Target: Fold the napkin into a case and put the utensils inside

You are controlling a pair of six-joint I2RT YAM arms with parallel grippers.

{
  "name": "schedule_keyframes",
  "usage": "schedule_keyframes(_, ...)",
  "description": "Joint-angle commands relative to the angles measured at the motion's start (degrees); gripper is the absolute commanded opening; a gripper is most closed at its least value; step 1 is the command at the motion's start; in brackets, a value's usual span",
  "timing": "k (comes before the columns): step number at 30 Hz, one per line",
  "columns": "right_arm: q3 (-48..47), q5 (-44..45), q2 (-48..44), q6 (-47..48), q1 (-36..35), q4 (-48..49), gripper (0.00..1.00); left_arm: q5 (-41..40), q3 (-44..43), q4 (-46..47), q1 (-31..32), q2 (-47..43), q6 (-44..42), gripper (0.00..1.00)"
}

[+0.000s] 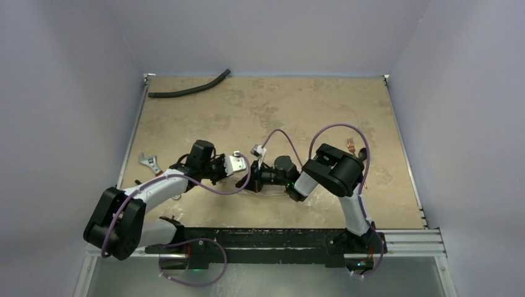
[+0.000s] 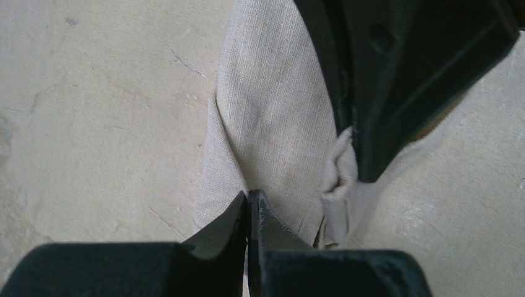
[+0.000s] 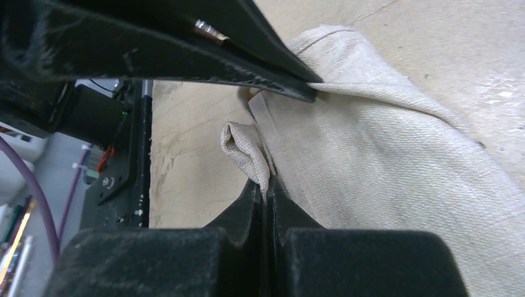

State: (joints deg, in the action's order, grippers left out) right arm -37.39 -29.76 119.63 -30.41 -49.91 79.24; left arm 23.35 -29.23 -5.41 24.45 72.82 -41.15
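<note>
Left wrist view: your left gripper (image 2: 249, 201) is pinched fully closed on an edge of the napkin (image 2: 272, 111). The right gripper (image 3: 267, 190) is likewise clamped tight on a bunched fold just beside it (the two tools nearly touch). The cloth lies by the middle of the table's (image 1: 278, 105) near edge. Pulling unevenly could slip the thin edge free or make the tools collide.

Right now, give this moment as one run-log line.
left hand: shut on napkin edge | right hand: shut on napkin fold | fork: apart from napkin
</note>
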Motion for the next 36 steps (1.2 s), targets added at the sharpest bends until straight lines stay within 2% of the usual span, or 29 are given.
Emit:
schedule_keyframes(1,-2.41,-4.44,0.64,-7.94,3.04,-3.79,0.00,2.95,0.41,-0.38,0.14,-2.00,-0.34,0.00)
schedule_keyframes(4,-3.99,-6.30,0.51,-10.11,4.17,-6.57,0.00,3.60,0.48,-0.90,0.16,-2.30,-0.85,0.00)
schedule_keyframes(13,-11.64,-10.83,1.14,-13.32,5.84,-24.37,0.00,4.68,0.61,-2.58,0.12,-3.06,-2.70,0.00)
schedule_keyframes(26,-20.06,-2.25,0.42,-7.00,7.20,-51.38,0.00,2.90,0.24,0.06,0.07,-4.45,0.64,0.00)
schedule_keyframes(32,-21.66,-0.10,1.39,-5.67,7.01,-56.17,0.00,1.94,0.23,0.97,0.07,-4.91,1.58,0.00)
schedule_keyframes(36,-19.99,0.76,3.23,-5.53,7.00,-55.99,0.00,0.14,0.05,1.84,-0.10,-5.52,2.69,0.00)
